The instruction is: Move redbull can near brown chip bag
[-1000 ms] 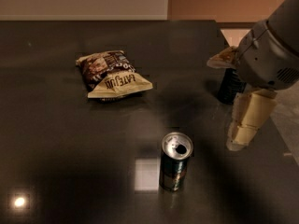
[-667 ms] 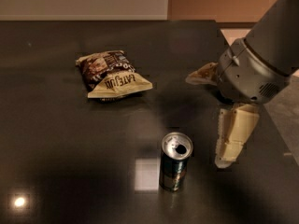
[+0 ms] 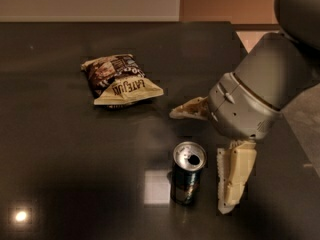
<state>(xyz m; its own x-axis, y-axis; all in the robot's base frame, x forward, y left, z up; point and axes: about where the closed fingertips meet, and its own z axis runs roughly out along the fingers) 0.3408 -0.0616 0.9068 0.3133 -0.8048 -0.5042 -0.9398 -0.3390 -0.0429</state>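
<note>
Closing in on the redbull can [image 3: 186, 181], the gripper [image 3: 199, 162] has swung down and left over the last second, jaws spread wide, with one finger just behind the can and the other just right of it. The can stands upright, the brown chip bag [image 3: 120, 80] well apart up-left of it. Looks staged for the grasp, carry not yet begun.

The redbull can [image 3: 187, 176], slim, silver-topped and blue-bodied, is standing upright at lower centre of the frame. The brown chip bag [image 3: 120, 80], crinkled, is lying flat at upper left, well apart. The gripper [image 3: 200, 160] is hovering beside the can, fingers spread.
</note>
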